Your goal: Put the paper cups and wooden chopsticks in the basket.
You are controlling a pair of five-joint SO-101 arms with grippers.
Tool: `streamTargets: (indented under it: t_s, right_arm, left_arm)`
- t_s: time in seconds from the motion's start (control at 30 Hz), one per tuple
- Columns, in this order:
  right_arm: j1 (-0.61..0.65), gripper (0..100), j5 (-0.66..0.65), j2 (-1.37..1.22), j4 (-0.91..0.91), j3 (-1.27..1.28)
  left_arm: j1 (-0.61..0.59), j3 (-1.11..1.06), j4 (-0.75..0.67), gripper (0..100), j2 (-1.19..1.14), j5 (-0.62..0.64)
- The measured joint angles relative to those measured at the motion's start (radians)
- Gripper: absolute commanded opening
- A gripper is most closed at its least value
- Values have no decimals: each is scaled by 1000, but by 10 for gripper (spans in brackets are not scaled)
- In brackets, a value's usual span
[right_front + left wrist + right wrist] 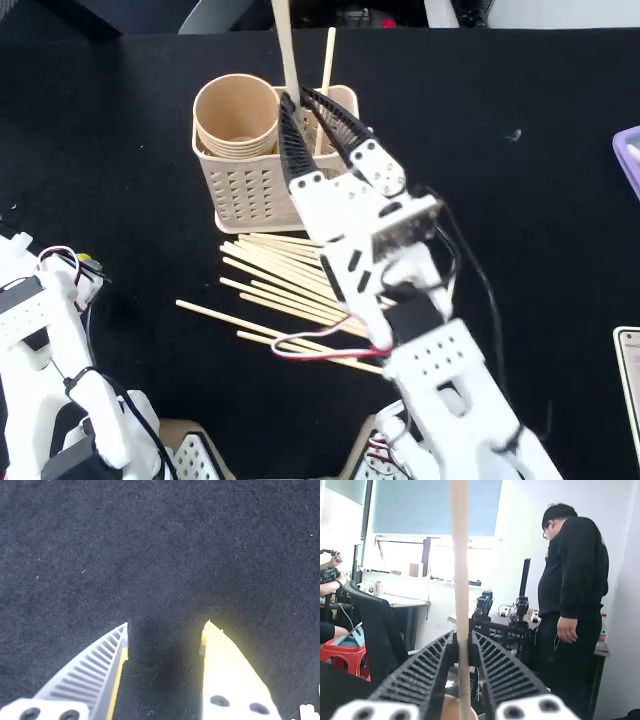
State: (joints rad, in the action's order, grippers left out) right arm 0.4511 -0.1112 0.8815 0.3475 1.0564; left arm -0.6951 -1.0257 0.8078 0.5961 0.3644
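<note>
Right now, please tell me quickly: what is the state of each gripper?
Left gripper: open, holding nothing.
Right gripper: closed on one wooden chopstick.

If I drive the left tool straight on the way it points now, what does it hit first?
The bare table. The left tool points down at its black cloth, with nothing lying between. How near it is I can't tell.

I think I am working in a lab or office. I see a bright window [400,560], a desk [405,600], machines [520,611] on another desk, a black office chair [375,627], and a black table [520,200].
</note>
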Motion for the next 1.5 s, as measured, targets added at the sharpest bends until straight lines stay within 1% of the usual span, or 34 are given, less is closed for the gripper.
streamTargets:
  t_s: [0.13, 0.4, 0.8, 0.87, 1.0, 1.2, 1.37, 1.5]
  right_arm:
    - [-31, 11, 0, -98, 60, 0]
    - [-103, 12, 2, -212, 72, 0]
    - [-106, 16, 2, -351, 72, -9]
    - [-106, 24, 2, -359, 72, -9]
    - [-106, 129, 2, -362, 72, -9]
    - [-106, 104, 3, -362, -3, -41]
    - [-106, 104, 3, -359, -18, -74]
    - [-106, 103, 3, -282, -26, -77]
  left_arm:
    - [0, 0, 0, 230, 0, 0]
    - [0, 0, 0, 230, 0, 0]
    - [0, 0, 0, 230, 0, 0]
    - [0, 0, 0, 230, 0, 0]
    - [0, 0, 0, 230, 0, 0]
    - [0, 0, 0, 230, 0, 0]
    - [0, 0, 0, 230, 0, 0]
    - [0, 0, 0, 230, 0, 0]
